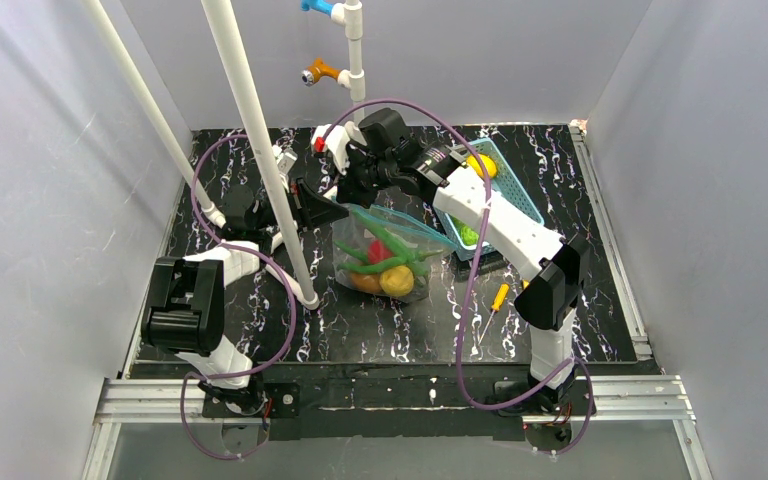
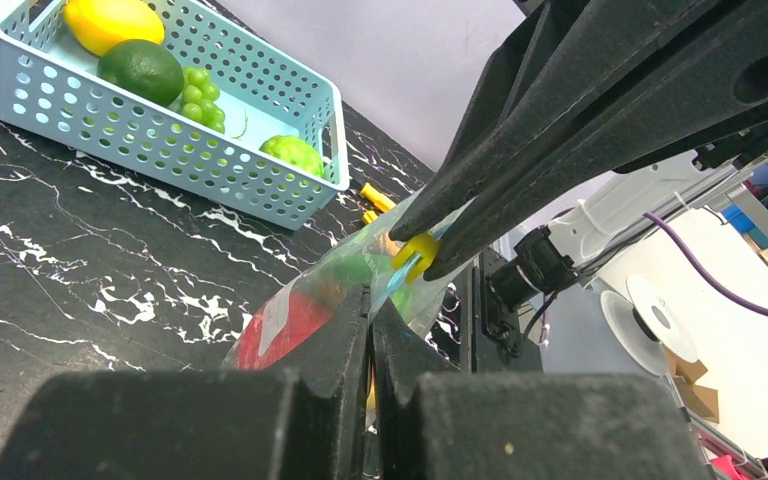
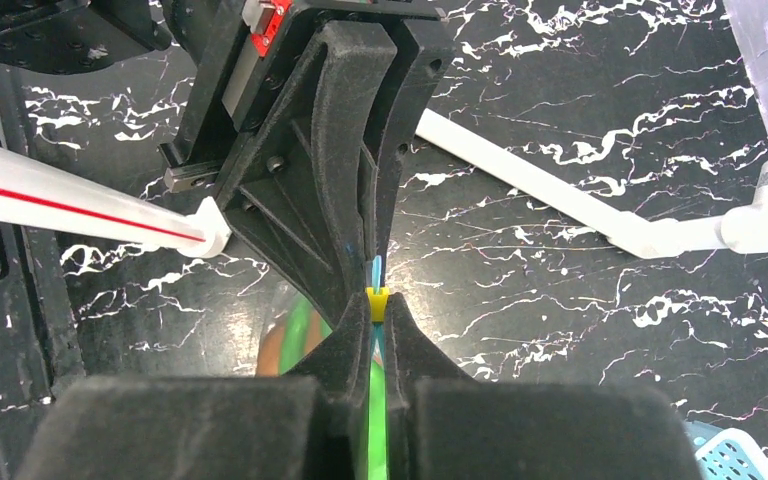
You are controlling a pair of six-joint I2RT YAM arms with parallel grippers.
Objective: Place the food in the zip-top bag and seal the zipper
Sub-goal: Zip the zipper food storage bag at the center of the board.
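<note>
The clear zip-top bag (image 1: pixel 392 258) lies mid-table, holding food: long green pods (image 1: pixel 388 247), a yellow-orange fruit (image 1: pixel 397 281) and a brown-orange one (image 1: pixel 365 282). At its far-left corner both grippers meet. My left gripper (image 2: pixel 371 300) is shut on the bag's mouth edge. My right gripper (image 3: pixel 377 306) is shut on the zipper (image 3: pixel 376 270), its tips pinching a small yellow slider (image 3: pixel 377 303) on the teal strip. In the left wrist view the right gripper (image 2: pixel 422 256) holds that slider just beyond my left fingertips. A red patch (image 2: pixel 282 330) shows through the bag.
A light-blue slotted basket (image 1: pixel 516 196) at the back right holds a lemon (image 2: pixel 110 20), a dark green fruit (image 2: pixel 140 68), grapes (image 2: pixel 198 90) and a light green fruit (image 2: pixel 293 152). A yellow-handled screwdriver (image 1: pixel 493 305) lies right of the bag. White pipes (image 1: pixel 260 140) stand at the left.
</note>
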